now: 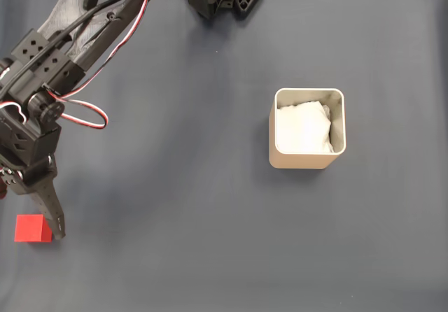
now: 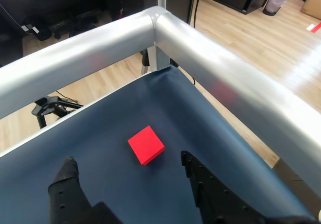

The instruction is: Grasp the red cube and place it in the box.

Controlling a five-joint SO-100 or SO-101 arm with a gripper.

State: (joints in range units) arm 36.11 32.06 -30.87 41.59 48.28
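Step in hand, as I read it: the approach for the grasp. Pincer [image 2: 128,166] is spread, nothing between the fingers; in the wrist view the red cube [image 2: 146,144] lies just ahead of the gap, toward 12 o'clock, resting on the dark blue tabletop [image 2: 100,128] and not yet straddled. In the fixed view the cube [image 1: 32,229] sits at about 8 o'clock of the frame, with one dark finger [image 1: 54,214] coming down just beside its right edge, possibly touching; I cannot tell. To do this well: carry the pincer forward so the fingers pass either side, square them to two flat faces since the cube lies turned a little in the wrist view, then close low. Cube: small, bright red, matte, sharp-edged, plain faces, likely easy to pinch. The box [image 1: 307,129], tan with rounded corners and white crumpled lining, stands well apart at about 3 o'clock.
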